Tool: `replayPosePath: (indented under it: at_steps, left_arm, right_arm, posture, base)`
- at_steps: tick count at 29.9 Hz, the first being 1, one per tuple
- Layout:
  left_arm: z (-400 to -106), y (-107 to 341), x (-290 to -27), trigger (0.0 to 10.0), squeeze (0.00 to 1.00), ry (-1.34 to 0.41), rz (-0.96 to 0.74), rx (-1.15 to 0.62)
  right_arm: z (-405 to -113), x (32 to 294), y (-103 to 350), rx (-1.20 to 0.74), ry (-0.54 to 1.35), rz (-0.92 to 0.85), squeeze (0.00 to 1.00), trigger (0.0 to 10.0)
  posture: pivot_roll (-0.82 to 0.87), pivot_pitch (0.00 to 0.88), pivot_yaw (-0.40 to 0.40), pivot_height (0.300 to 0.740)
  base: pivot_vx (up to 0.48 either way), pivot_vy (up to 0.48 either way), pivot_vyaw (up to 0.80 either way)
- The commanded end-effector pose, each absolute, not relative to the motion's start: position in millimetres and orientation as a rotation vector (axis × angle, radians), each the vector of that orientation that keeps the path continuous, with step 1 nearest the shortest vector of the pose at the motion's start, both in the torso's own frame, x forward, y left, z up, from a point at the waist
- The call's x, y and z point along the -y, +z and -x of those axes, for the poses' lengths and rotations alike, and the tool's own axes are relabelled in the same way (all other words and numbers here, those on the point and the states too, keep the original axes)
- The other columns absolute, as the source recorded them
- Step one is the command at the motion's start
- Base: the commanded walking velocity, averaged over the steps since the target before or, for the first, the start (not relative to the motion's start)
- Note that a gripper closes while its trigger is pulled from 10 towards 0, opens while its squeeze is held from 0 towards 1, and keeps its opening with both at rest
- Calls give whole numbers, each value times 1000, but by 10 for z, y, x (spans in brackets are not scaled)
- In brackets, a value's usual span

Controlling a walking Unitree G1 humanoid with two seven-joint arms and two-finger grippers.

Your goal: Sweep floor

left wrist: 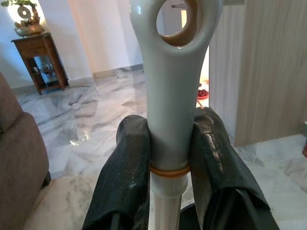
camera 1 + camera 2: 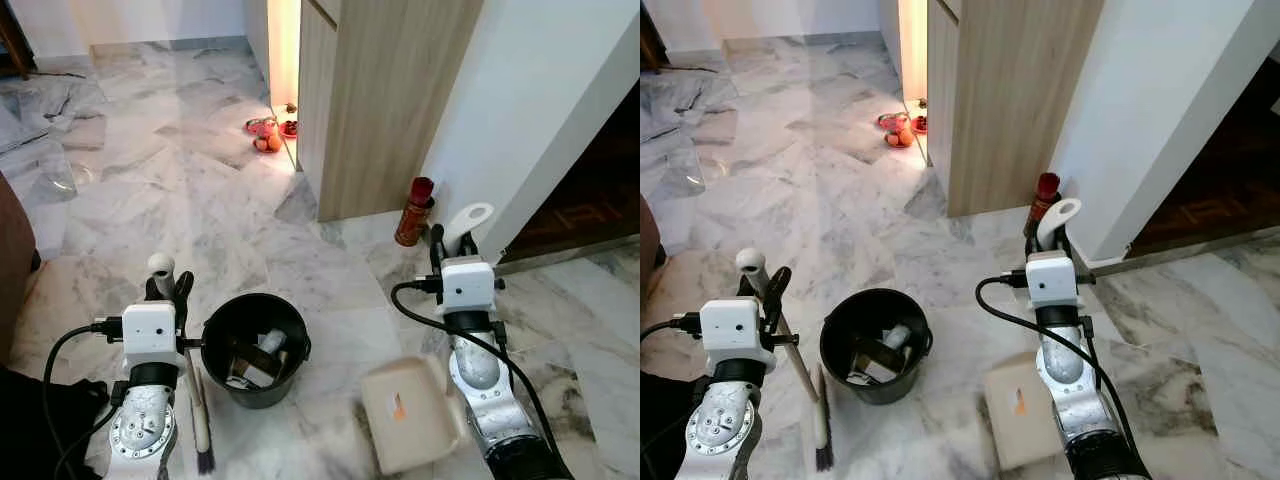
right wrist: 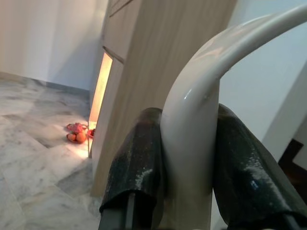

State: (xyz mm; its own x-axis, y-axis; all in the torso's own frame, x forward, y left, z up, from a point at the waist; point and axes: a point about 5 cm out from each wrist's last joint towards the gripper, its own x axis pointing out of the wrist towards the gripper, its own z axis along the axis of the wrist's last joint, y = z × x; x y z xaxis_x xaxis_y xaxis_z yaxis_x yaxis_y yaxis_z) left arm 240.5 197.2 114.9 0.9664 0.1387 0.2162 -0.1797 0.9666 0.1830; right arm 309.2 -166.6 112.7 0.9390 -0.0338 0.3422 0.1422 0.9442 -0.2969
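My left gripper (image 2: 168,287) is shut on the grey handle of a broom (image 1: 175,72), just below its hanging loop. The broom's stick slants down to dark bristles (image 2: 204,446) resting on the marble floor beside a black bucket (image 2: 255,345). The bucket holds bits of rubbish. My right gripper (image 2: 452,245) is shut on the curved white handle (image 3: 201,96) of a dustpan. The beige dustpan tray (image 2: 410,412) lies on the floor to the right of the bucket, below my right arm.
A wooden cabinet (image 2: 380,90) stands ahead, with a red bottle (image 2: 414,210) at the white wall beside it. Red dishes with oranges (image 2: 265,133) sit at the lit gap. A brown sofa (image 2: 12,260) is on the left and bare, shiny marble floor lies at the far left. A dark doorway (image 2: 590,190) opens on the right.
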Motion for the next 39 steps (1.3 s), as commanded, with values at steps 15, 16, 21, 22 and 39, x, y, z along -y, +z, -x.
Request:
replayPosePath:
  at_steps: [15, 16, 21, 22, 39]
  left_arm:
    - [-2426, 1180, -1978, 10000, 0, 138, -208, 226]
    - [-2429, 1179, -1971, 10000, 0, 139, -207, 227]
    - [-2462, 1199, -1975, 10000, 0, 142, -203, 235]
    - [-2464, 1200, -1975, 10000, 0, 143, -203, 235]
    - [-2487, 1196, -1920, 10000, 0, 135, -204, 232]
  right_arm:
    - [-3056, 1911, 1017, 288, -173, 187, 0, 10000]
    - [-3048, 1910, 996, 279, -179, 165, 0, 10000]
    - [-3047, 1873, 981, 269, -183, 108, 0, 10000]
    - [-3048, 1867, 982, 269, -181, 102, 0, 10000]
    - [-3126, 1732, 1038, 268, -139, 10, 0, 10000]
  posture:
    - [22, 80, -34, 740]
    - [22, 84, -36, 740]
    - [15, 90, -33, 740]
    - [15, 90, -33, 740]
    - [29, 122, -39, 740]
  base:
    - [0, 0, 0]
    - [0, 0, 0]
    - [0, 0, 0]
    - [0, 0, 0]
    - [0, 0, 0]
